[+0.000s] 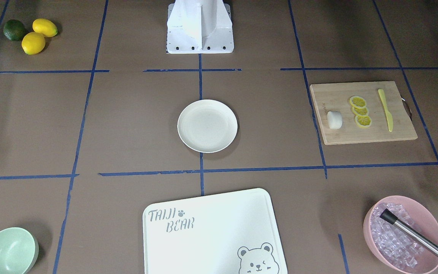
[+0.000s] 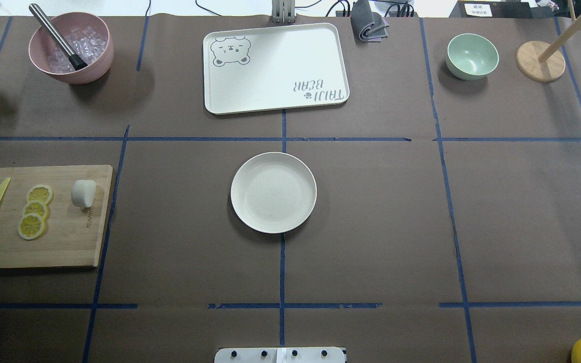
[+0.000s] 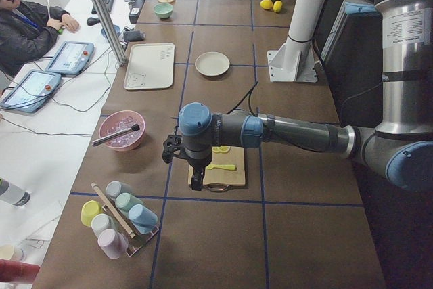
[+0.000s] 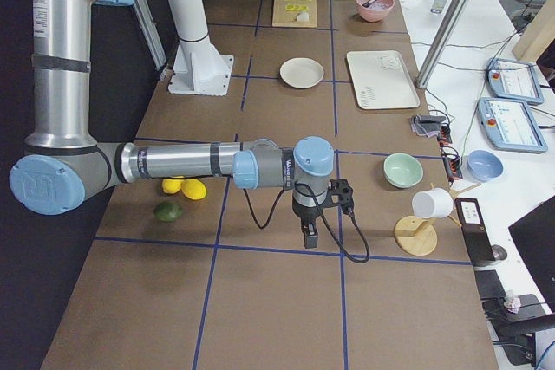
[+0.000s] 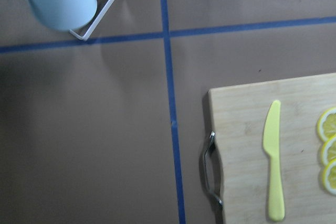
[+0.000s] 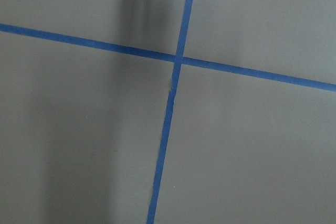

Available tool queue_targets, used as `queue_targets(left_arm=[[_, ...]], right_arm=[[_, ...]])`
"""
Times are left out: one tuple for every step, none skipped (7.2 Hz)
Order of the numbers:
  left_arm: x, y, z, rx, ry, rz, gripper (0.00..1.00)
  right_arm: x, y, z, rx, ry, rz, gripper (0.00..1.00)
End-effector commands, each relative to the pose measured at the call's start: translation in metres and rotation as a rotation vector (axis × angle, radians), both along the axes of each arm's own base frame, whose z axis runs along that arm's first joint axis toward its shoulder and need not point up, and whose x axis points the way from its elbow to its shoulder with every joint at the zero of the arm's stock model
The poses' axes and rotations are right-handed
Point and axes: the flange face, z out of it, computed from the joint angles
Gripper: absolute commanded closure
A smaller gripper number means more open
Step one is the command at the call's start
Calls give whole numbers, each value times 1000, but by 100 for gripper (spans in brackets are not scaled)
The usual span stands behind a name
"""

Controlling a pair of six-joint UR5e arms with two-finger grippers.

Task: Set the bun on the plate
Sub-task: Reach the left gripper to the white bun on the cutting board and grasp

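Left gripper [image 3: 196, 182]: on the near, large arm, hanging by the wooden board's handle end; whether its jaws are apart cannot be told.
Right gripper [image 4: 310, 236]: above a tape crossing on the table, well apart from the plate; jaw state likewise cannot be told.
Tray [image 1: 211, 228]: white, bear print, on the operators' side.
Wooden board [image 2: 63, 242]: robot's left side.
Plate [image 2: 273, 192]: cream-white, table centre.
Lemon slices [image 2: 35, 209]: three, overlapping, on the board.
Bun [image 2: 83, 193]: white, on the board beside the slices, well apart from the plate.
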Motion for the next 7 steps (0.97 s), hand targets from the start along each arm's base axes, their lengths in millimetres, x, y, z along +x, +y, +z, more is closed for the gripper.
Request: queue_targets(left_arm=[[19, -44, -37, 131, 22, 35, 0], [20, -45, -35, 134, 25, 39, 0], [34, -48, -49, 220, 36, 66, 0], [80, -48, -54, 255, 58, 149, 0], [134, -44, -61, 136, 78, 125, 0], [185, -38, -75, 48, 91, 59, 0], [229, -30, -82, 29, 68, -22, 0]], right_arm=[[1, 3, 3, -4, 2, 2, 0], [1, 3, 2, -3, 2, 3, 0], [2, 2, 4, -5, 6, 4, 0], [2, 1, 2, -1, 5, 3, 0], [2, 1, 3, -3, 6, 3, 0], [2, 0, 3, -2, 8, 2, 0], [2, -1, 2, 0, 8, 2, 0]])
